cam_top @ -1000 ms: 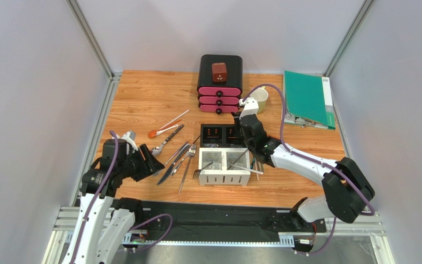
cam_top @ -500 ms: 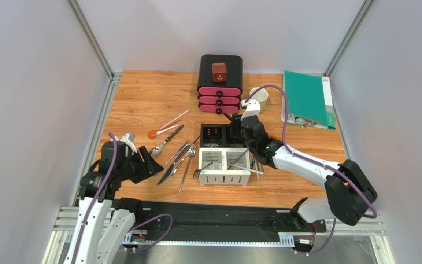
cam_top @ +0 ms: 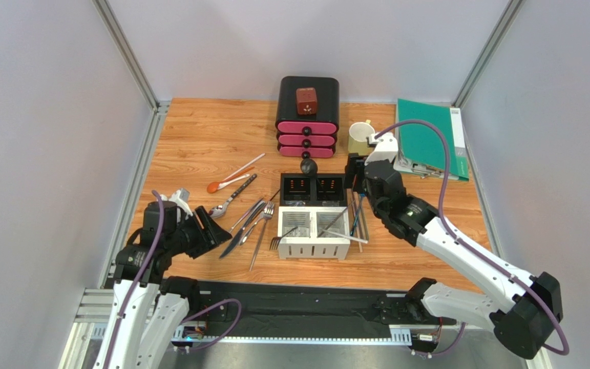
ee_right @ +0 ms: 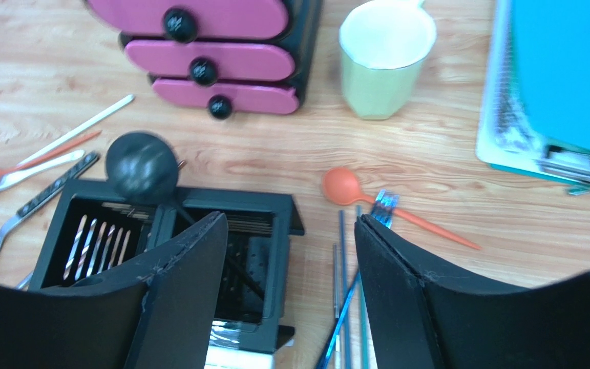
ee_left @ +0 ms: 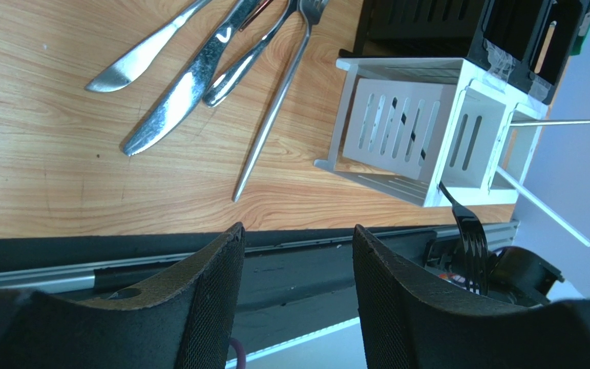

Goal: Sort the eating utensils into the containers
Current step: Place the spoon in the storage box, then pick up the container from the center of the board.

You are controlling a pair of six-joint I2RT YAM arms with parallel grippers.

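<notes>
- Right wrist view: a black spoon stands handle-down in the far-right black compartment of the caddy, its bowl tipped up over the far edge.
- That caddy sits at the middle of the bench, with its white compartments toward the near edge and the black pair behind.
- Over the caddy's far-right corner hangs the right claw, spread wide with nothing between its fingers.
- Just right of the caddy, on the wood, lie an orange spoon, a fork and chopsticks. The chopsticks run near-to-far along the caddy's right wall, and the spoon's handle slants toward the bench's right edge.
- These lie slightly right of the right claw, so that arm is plainly the nearer. A grab would likely need the fingers set across the near-to-far axis.
- Toward the bench's near-left corner, the left claw is also wide apart and empty. Knives lie between it and the caddy, slanting near-left to far-right.
</notes>
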